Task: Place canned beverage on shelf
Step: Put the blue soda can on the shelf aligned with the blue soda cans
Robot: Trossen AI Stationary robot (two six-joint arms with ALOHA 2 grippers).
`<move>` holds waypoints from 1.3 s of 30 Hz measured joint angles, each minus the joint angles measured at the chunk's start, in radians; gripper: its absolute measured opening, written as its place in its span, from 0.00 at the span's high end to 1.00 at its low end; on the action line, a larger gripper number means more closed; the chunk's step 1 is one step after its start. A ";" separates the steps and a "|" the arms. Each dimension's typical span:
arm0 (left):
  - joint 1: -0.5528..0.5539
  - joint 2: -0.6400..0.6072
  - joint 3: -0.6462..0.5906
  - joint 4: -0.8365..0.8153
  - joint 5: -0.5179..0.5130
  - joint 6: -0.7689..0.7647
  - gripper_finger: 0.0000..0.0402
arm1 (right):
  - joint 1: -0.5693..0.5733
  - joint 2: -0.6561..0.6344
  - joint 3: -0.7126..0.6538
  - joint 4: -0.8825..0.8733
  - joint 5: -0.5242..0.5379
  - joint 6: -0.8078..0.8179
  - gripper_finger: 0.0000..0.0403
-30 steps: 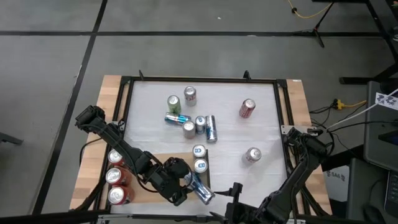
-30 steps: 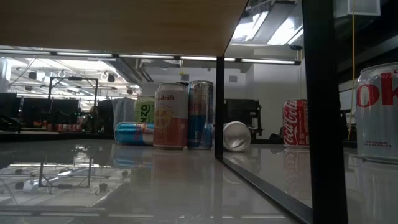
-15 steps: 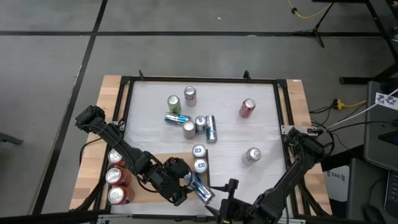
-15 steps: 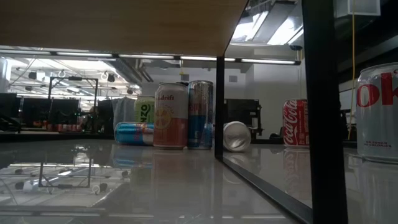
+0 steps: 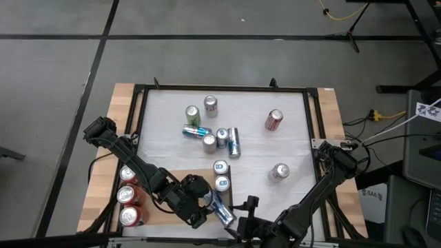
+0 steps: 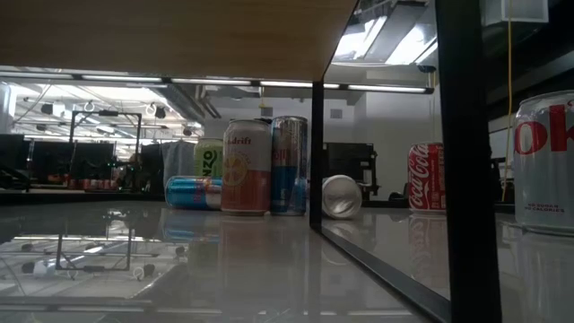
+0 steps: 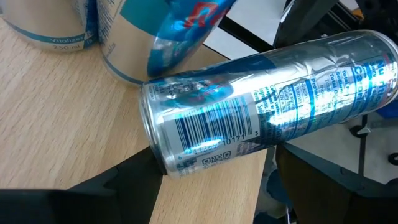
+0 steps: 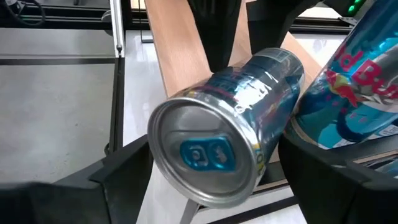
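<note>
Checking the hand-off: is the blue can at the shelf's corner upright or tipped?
Tipped: the blue can lies sideways over the shelf edge.

Bright even overhead light; dim backlit low view; glare on tilted can (image 7: 261, 112).

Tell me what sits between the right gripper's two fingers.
A blue-and-silver can, lying on its side with its top toward the camera, fills the gap between the right gripper's fingers; the right wrist view shows it.
</note>
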 joint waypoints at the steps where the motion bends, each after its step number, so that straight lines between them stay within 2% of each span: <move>1: 0.000 0.000 0.000 0.000 -0.001 0.000 0.27 | -0.002 0.000 0.000 0.000 0.001 0.000 0.19; 9: 0.000 0.000 0.000 0.000 -0.005 -0.002 0.27 | -0.005 0.000 0.000 0.000 0.028 0.000 0.19; 20: 0.000 0.000 0.000 -0.004 0.000 -0.003 0.27 | -0.005 0.000 0.000 -0.003 0.037 0.000 0.37; 25: 0.000 0.000 0.000 -0.003 0.021 -0.003 0.27 | -0.004 0.000 0.012 -0.005 0.034 0.005 0.37; 39: -0.001 0.000 -0.001 0.048 0.056 -0.002 0.27 | -0.011 -0.001 0.170 -0.105 -0.001 0.003 0.38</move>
